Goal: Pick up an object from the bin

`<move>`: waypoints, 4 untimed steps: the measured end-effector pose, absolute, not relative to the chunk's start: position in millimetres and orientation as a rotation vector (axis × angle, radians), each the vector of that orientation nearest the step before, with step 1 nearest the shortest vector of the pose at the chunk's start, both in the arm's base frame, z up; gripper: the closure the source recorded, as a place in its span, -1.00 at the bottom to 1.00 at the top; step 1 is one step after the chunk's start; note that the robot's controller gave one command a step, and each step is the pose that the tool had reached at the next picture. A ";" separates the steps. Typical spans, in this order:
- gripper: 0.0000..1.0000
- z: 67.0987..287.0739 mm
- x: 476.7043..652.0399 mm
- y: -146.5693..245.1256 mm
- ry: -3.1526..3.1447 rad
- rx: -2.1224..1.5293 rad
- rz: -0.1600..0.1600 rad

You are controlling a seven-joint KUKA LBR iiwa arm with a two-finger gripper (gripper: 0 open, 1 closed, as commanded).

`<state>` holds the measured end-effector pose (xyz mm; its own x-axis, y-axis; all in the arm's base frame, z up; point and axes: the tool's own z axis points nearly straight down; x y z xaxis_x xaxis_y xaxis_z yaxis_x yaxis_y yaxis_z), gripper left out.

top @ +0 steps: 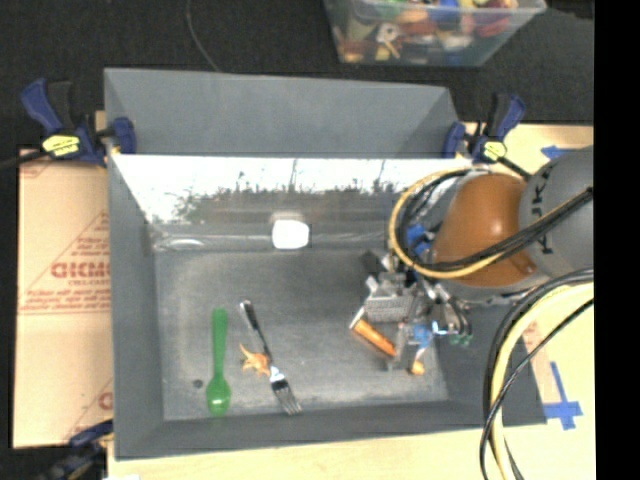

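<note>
Several small things lie loose on the floor of the grey bin, some of them close together. The arm comes in from the right, its wrist under a rounded orange cover with yellow and black cables looped round it. The pincer hangs low over the right front part of the bin floor. Right under it lies a short orange stick, slanting down to the right and partly hidden by the pincer's metal parts. Whether the pincer touches the stick, and whether it is released or clenched, cannot be told, since the wrist hides that part. On the left front of the floor lies a green spoon, its bowl toward the front wall. Just beside it to the right is a fork with a dark handle and metal tines pointing to the front. A small orange piece lies against the fork's left side. A white block rests near the foot of the back wall, well apart from the rest.
</note>
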<state>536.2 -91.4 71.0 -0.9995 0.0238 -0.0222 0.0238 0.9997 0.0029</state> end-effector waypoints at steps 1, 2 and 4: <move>-1.00 71.8 566.5 -95.2 3.071 -0.578 -0.009; -1.00 70.9 497.9 -66.4 3.117 0.060 0.004; 1.00 71.5 535.8 -117.4 3.080 -0.507 -0.001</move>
